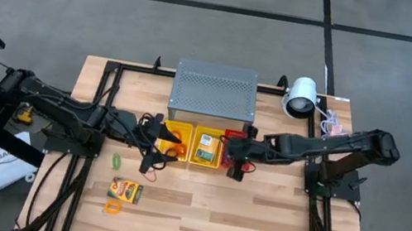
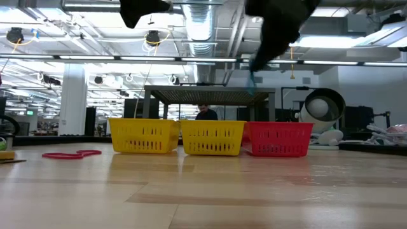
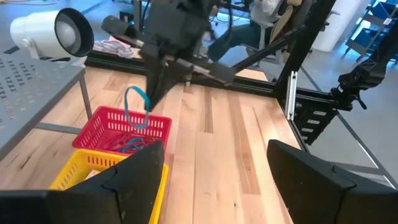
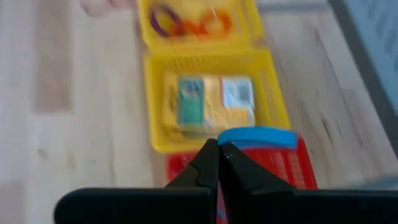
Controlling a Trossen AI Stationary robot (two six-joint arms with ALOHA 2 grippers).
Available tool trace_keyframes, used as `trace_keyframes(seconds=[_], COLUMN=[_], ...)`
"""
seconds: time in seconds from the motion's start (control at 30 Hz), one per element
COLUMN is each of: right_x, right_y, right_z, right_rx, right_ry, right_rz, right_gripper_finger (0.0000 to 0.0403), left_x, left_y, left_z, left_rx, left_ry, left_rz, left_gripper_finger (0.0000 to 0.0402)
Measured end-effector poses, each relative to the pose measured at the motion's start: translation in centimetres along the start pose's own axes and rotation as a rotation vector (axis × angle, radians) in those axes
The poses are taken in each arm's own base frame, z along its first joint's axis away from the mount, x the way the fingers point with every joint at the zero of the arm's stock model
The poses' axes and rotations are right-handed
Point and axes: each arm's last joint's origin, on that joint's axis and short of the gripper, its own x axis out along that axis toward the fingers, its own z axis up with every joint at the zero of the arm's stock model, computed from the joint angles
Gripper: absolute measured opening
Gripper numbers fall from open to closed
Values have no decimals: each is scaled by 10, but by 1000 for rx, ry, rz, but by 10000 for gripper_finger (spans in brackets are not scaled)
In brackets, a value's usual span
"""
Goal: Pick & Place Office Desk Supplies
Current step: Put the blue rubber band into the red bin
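High view: wooden counter [image 1: 198,215] carrying a grey perforated metal box [image 1: 214,92] at the middle of its far edge; directly in front of the box, a row of three mesh baskets: yellow basket [image 1: 175,141] with orange band loops, second yellow basket [image 1: 206,147] with a yellow-and-green card box [image 1: 205,149], red basket [image 1: 232,143] partly under the right arm. Left pincer [image 1: 156,153] over the near left side of the row, fingers spread and empty. Right pincer [image 1: 238,156] over the red basket. Toward the counter's near left corner: another card box [image 1: 125,191], an orange loop [image 1: 112,207], a green loop [image 1: 117,160]. Low view: the three baskets stand side by side; a red loop [image 2: 71,154] lies flat on the counter well to the left of them; the right pincer hangs above the red basket with a blue band loop below its tips. Left wrist view: right pincer [image 3: 151,107] clenched on the blue band loop, held just above the red basket [image 3: 118,130], which already contains blue band loops. Right wrist view: fingers [image 4: 208,163] pressed together, the blue band loop at their tips, over the red basket [image 4: 273,168].
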Motion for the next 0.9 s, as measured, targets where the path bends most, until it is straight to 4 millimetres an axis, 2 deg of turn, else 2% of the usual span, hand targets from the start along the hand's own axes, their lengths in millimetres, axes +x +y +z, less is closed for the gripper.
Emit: trace_keyframes(seconds=[0.3,0.43,0.63,0.9], right_x=[16,33,60,78], right_y=[-19,-25,-26,-23], right_z=[-13,-17,-21,-30], right_rx=[-8,-2,-17,-44], right_ry=[198,265,340,420], right_rz=[-3,35,66,64], right_gripper_finger=[0,0,0,0], left_x=[0,0,0,0], left_y=[1,1,2,1], left_z=[-2,-5,-7,-7], left_rx=[3,6,-13,-12], left_ry=[20,46,66,73], left_rz=[6,13,18,17], left_gripper_finger=[282,282,282,282])
